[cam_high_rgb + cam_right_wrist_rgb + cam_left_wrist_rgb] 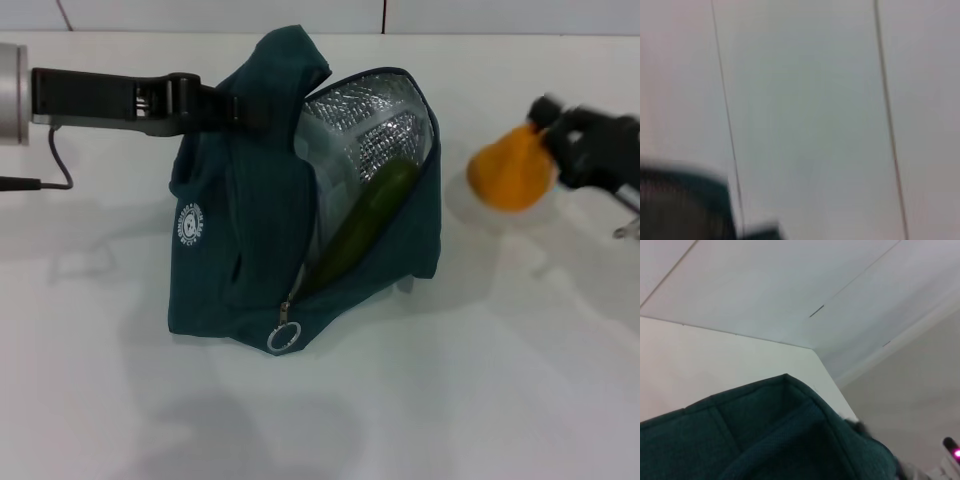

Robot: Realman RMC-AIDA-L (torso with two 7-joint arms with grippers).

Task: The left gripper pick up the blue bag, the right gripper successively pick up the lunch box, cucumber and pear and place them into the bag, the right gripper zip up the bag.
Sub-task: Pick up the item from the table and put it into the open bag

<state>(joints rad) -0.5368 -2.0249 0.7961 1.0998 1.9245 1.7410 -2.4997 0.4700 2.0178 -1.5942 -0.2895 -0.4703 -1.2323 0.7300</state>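
Observation:
The blue bag stands on the white table, its mouth open and showing silver foil lining. My left gripper reaches in from the left and is shut on the bag's raised fabric flap. Inside the bag the clear lunch box leans against the lining, and the dark green cucumber lies slanted in front of it. To the right of the bag, held above the table, is the orange-yellow pear, with my right gripper shut on it. The left wrist view shows the bag's teal fabric only in its lower part.
A ring zipper pull hangs at the bag's front lower corner. A black cable hangs from my left arm at the far left. White table surrounds the bag, with a wall behind it.

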